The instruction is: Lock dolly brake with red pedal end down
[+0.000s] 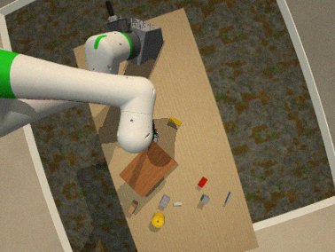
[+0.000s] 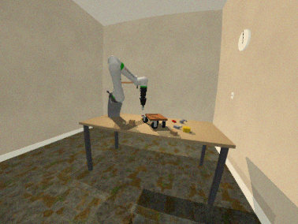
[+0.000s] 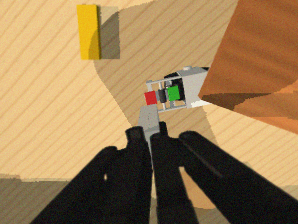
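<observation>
The dolly (image 1: 148, 169) is a brown wooden platform on casters, standing on the table; it also shows in the exterior view (image 2: 156, 117) and at the wrist view's upper right (image 3: 260, 60). One caster's brake pedal sticks out from under the platform's edge, with a red end (image 3: 150, 98) and a green end (image 3: 174, 93). My gripper (image 3: 151, 117) is shut and empty, its fingertips hovering above and just short of the red end. In the top view the arm hides the gripper. The exterior view shows the gripper (image 2: 143, 105) pointing down, above the dolly's left edge.
A yellow block (image 3: 88, 31) lies beyond the caster, also in the top view (image 1: 175, 121). Small objects lie past the dolly: a red block (image 1: 202, 182), grey pieces (image 1: 165, 200), a yellow round piece (image 1: 158, 219), a thin blue bar (image 1: 228, 198). The robot base (image 1: 144, 41) stands at the table's far end.
</observation>
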Motion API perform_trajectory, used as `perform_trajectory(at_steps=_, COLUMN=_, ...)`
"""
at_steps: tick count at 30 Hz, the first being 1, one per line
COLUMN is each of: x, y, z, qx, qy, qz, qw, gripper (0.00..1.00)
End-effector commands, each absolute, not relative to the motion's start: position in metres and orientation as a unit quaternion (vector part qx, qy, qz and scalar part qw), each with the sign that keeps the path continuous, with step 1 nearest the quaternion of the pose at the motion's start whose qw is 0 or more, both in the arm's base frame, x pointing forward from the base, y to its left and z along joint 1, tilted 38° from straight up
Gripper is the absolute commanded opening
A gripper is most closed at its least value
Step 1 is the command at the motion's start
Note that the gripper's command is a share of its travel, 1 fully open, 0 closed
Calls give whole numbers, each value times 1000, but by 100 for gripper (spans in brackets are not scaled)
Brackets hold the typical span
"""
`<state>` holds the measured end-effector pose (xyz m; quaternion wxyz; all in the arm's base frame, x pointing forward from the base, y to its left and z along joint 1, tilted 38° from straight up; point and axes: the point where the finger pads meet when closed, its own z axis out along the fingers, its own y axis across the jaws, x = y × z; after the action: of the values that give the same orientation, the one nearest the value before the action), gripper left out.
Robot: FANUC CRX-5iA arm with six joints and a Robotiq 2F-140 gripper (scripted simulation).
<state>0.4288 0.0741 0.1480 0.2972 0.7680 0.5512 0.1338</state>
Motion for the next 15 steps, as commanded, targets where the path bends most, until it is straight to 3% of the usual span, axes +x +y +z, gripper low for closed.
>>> perform_trajectory(at_steps=1, x=429, y=74, z=148, qx=768, qy=551, qz=134, qw=297, gripper=0)
perform_trajectory(at_steps=15, x=433, y=72, z=142, qx=768, qy=551, qz=134, qw=297, gripper=0)
